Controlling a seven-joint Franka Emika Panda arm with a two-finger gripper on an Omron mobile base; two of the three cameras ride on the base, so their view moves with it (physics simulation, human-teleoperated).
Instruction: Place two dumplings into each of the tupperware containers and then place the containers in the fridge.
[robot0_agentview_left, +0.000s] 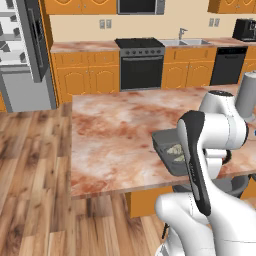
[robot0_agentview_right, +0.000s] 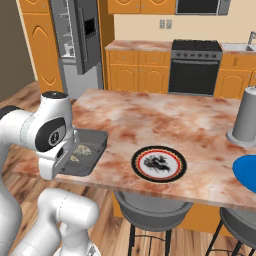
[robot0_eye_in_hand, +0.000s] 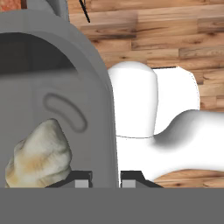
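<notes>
Now the gripper (robot0_eye_in_hand: 105, 179) pinches the rim of the grey container (robot0_eye_in_hand: 94, 109), which has dumplings (robot0_eye_in_hand: 39, 153) inside, but it is not yet in the fridge (robot0_agentview_left: 22, 55).

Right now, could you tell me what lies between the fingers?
In the hand view, the rim of the dark grey container stands between the two fingers, with a dumpling inside.

Marble island counter (robot0_agentview_right: 165, 120) before you.
On it you have the dark grey tupperware container (robot0_agentview_right: 95, 142) at the near edge, a black-red rimmed plate (robot0_agentview_right: 159, 164), a blue plate (robot0_agentview_right: 247, 172) and a grey canister (robot0_agentview_right: 246, 120).
</notes>
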